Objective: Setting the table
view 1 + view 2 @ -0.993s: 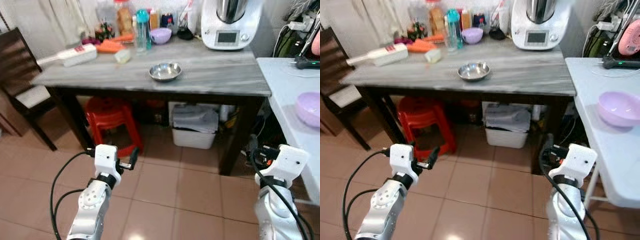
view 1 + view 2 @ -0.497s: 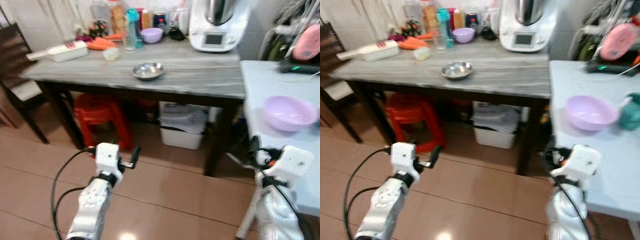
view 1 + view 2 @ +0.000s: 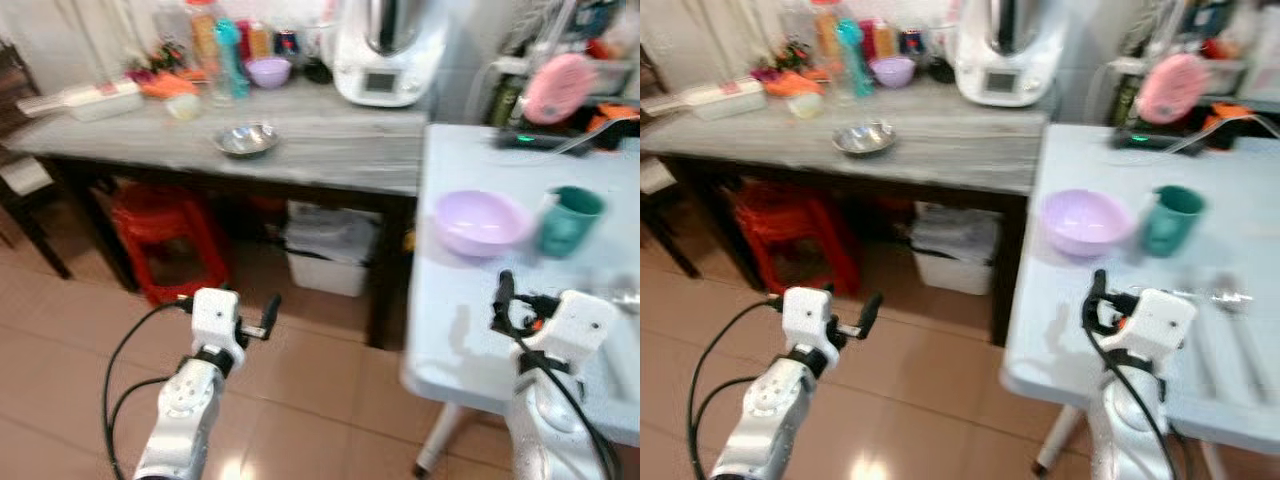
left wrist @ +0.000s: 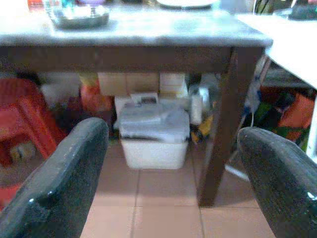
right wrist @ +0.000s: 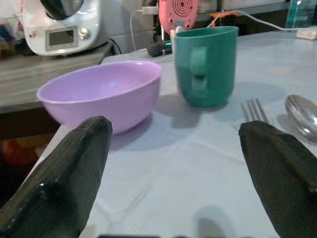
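A light blue table point(image 3: 470, 330) stands at my right. On it sit a lilac plastic bowl point(image 3: 480, 222) and, just right of it, a teal mug point(image 3: 568, 220). In the right wrist view the bowl point(image 5: 101, 94) and mug point(image 5: 205, 65) are close ahead, with a fork point(image 5: 255, 111) and a spoon point(image 5: 302, 115) lying flat beside them. My right gripper point(image 3: 503, 300) hovers at the table's near edge, open and empty. My left gripper point(image 3: 268, 308) hangs over the floor tiles, open, fingers point(image 4: 64, 178) wide apart. A steel bowl point(image 3: 245, 139) rests on the grey table point(image 3: 330, 150).
The grey table carries a white kitchen machine point(image 3: 385, 50), bottles, a small purple bowl point(image 3: 267, 71) and a white tray. Under it are a red stool point(image 3: 160, 235) and a white bin point(image 3: 325, 255). A pink fan point(image 3: 555, 88) and cables sit at the blue table's far end.
The whole view has swung right, bringing the blue table with the lilac bowl, mug and cutlery in front of my right arm. Both arms keep their pose.
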`<state>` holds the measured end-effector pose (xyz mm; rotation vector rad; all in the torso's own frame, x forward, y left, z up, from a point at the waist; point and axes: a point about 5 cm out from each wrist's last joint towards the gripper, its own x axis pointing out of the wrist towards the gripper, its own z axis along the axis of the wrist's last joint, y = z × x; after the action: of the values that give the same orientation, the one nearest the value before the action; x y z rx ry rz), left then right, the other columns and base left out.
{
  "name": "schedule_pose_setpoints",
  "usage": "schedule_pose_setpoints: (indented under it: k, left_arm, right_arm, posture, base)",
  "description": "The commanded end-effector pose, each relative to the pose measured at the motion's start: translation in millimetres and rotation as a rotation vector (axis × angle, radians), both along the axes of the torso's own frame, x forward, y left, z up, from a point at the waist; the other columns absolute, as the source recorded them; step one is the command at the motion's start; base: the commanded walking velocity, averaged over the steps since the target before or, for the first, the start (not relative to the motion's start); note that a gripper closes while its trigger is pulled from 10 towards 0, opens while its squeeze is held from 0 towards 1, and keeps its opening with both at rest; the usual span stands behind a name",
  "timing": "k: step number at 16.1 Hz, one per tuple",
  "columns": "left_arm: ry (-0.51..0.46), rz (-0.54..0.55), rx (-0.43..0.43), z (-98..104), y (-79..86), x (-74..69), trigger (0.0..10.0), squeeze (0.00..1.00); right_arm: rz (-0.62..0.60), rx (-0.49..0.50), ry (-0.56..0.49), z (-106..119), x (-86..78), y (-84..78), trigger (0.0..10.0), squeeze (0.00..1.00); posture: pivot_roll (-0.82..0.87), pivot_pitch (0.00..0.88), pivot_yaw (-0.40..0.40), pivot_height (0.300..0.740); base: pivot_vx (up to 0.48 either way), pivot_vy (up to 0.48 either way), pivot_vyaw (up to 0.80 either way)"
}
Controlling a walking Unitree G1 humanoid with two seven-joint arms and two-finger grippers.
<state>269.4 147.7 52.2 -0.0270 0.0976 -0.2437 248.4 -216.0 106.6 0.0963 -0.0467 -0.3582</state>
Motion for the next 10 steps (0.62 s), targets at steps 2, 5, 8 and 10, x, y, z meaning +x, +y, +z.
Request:
schedule_pose_setpoints:
  k: [2, 5, 8, 10]
  left_arm:
    - [-0.019, 0.006, -0.029, 5, 2.7, 3.0, 10.0, 0.00]
    - [-0.048, -0.035, -0.047, 9, -0.7, 3.5, 10.0, 0.00]
    - [-0.046, -0.075, -0.073, 10, -4.9, 2.3, 10.0, 0.00]
    - [-0.052, -0.085, -0.081, 12, -6.8, 2.0, 10.0, 0.00]
  right_arm:
    - [0.019, -0.001, -0.016, 5, 1.9, 2.4, 10.0, 0.00]
    - [0.046, -0.021, -0.025, 7, 3.0, 5.4, 10.0, 0.00]
    - [0.052, -0.021, -0.030, 9, 5.3, 6.2, 10.0, 0.00]
    - [0.061, -0.043, -0.035, 11, 6.7, 5.2, 10.0, 0.00]
  posture:
    - [-0.04, 0.000, 0.079, 0.740]
    - [-0.04, 0.000, 0.071, 0.740]
    - [-0.03, 0.000, 0.065, 0.740]
    - [-0.03, 0.000, 0.058, 0.740]
  base:
    - [0.000, -0.240, 0.00]
    - [0.000, 0.000, 0.00]
    - [0.000, 0.000, 0.00]
    - [0.000, 0.000, 0.00]
